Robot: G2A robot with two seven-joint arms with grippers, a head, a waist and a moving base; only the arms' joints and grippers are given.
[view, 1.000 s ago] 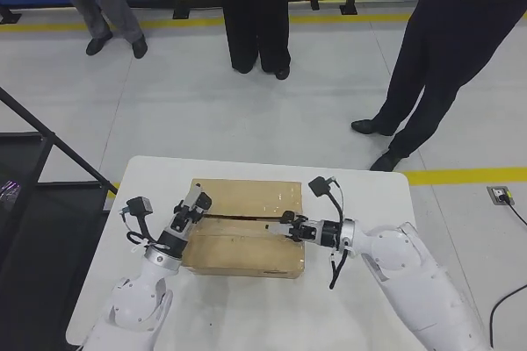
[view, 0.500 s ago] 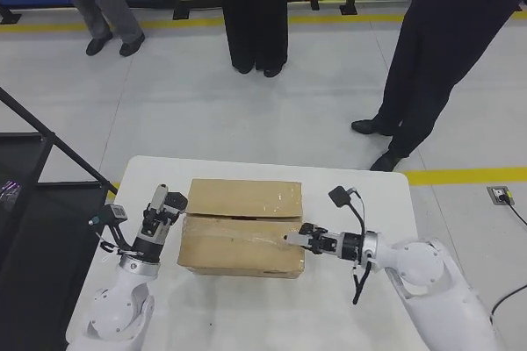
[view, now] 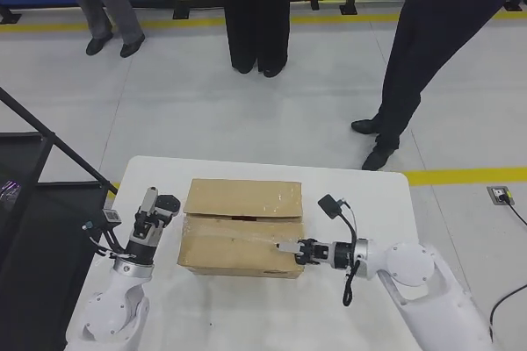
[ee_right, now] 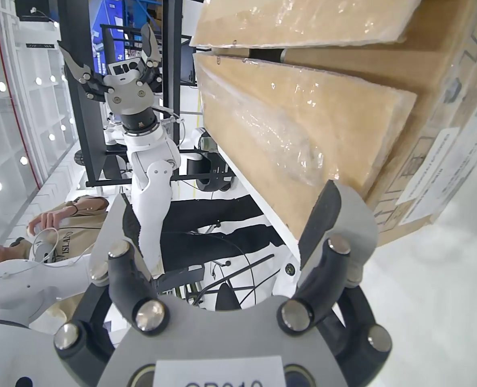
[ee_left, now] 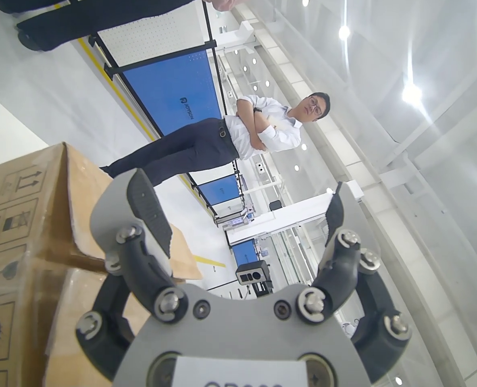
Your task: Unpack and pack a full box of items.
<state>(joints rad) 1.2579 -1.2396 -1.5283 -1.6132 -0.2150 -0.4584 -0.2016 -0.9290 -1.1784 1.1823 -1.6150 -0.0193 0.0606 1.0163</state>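
A brown cardboard box (view: 241, 224) sits mid-table, its two taped top flaps (ee_right: 303, 114) lying down with a narrow dark gap between them. My left gripper (view: 162, 204) is open beside the box's left end, pointing up past the box wall (ee_left: 28, 223); nothing is between its fingers (ee_left: 147, 211). My right gripper (view: 292, 249) is open at the box's near right corner. In the right wrist view one of its fingers (ee_right: 329, 219) stands right against the end of the near flap. The left gripper (ee_right: 113, 62) shows beyond the box there, spread wide.
The white table (view: 246, 307) has free room in front of the box and on both sides. A black frame (view: 35, 175) stands off the table's left. People stand on the floor beyond the far edge.
My left gripper has pulled back off the box top to the box's left end. My right gripper has drawn back from the seam to the near right corner.
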